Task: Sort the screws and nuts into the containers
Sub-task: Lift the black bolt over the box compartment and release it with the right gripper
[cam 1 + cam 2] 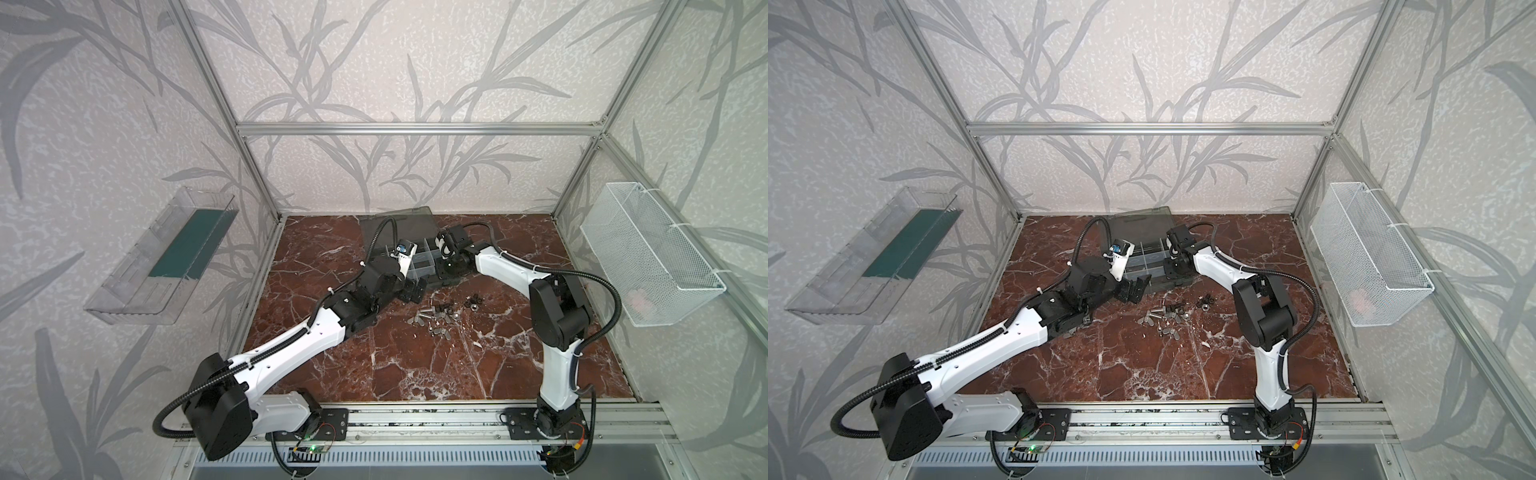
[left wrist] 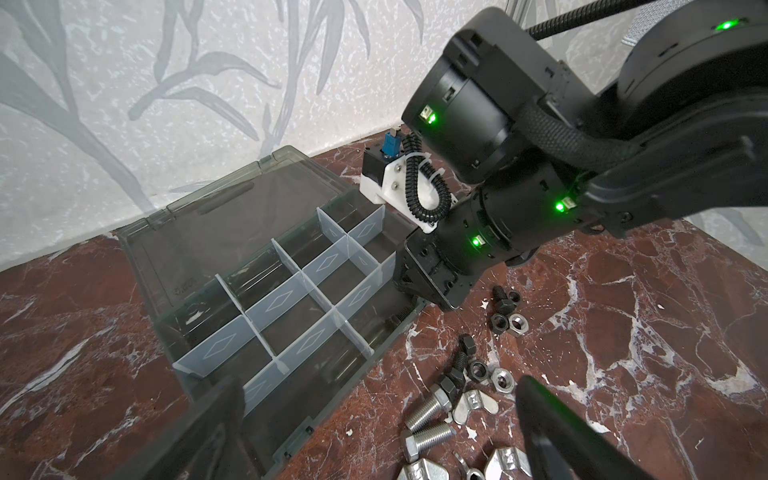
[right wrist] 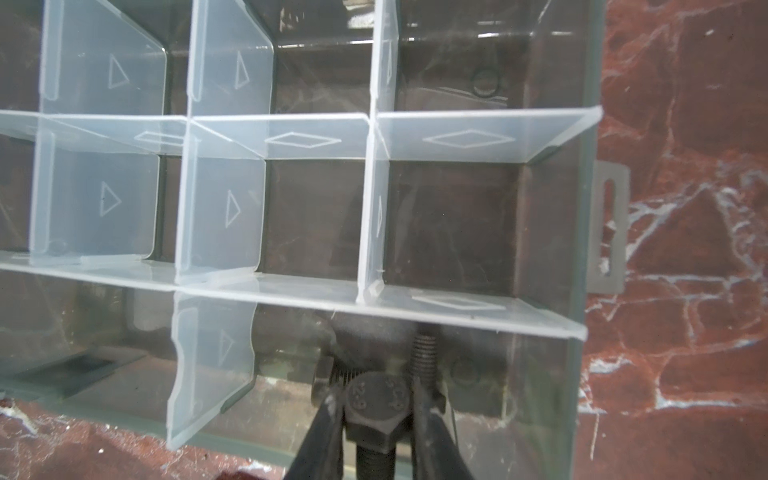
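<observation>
Red-brown marble tabletop (image 1: 415, 365) carries the dark grey plastic organizer case (image 2: 340, 395), lid open. My right pincer (image 3: 374, 386) is clamped narrow on a black hex-head bolt (image 3: 376, 411) at an end compartment beside the case's side wall. My left pincer (image 1: 1133, 291) gapes wide near the case's front edge, beside loose silver bolts, wing nuts and hex nuts (image 1: 434, 316) scattered on the marble.

The black bolt (image 3: 376, 409) (gripped, it seems) is partly cropped.
</observation>
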Available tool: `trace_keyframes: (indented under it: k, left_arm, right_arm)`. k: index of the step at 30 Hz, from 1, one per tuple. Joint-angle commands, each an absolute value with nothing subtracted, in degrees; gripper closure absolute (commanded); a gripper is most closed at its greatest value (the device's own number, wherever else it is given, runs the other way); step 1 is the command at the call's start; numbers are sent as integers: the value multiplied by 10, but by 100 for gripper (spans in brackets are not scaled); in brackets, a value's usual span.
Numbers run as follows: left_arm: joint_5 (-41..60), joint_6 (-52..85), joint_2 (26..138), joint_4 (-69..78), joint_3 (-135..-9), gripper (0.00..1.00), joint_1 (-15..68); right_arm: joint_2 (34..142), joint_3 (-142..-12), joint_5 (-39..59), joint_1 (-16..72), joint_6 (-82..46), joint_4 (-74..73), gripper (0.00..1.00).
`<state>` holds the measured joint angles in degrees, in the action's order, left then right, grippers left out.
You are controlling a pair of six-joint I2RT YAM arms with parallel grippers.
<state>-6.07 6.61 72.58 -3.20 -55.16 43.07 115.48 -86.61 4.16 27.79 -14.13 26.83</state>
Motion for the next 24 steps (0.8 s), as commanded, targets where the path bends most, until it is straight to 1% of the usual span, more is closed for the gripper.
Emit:
trace_keyframes:
  k: [1, 5, 9, 12, 18, 24]
  left_arm:
    - [-62, 64, 716, -34, -555, 1, 429]
    - [-62, 64, 717, -34, -555, 1, 429]
    - [-52, 69, 721, -34, -556, 1, 429]
    - [-48, 73, 724, -33, -557, 1, 429]
    - [-49, 74, 723, -33, -556, 1, 429]
    - [-44, 77, 724, -33, -556, 1, 429]
  right_arm:
    - [1165, -887, 45, 275, -147, 264, 72]
    - [1170, -896, 44, 274, -143, 273, 69]
    - [1160, -893, 44, 272, -140, 274, 64]
    - [1147, -888, 44, 271, -137, 277, 63]
    - [1093, -855, 51, 271, -132, 278, 62]
    - [1032, -786, 59, 271, -125, 276, 62]
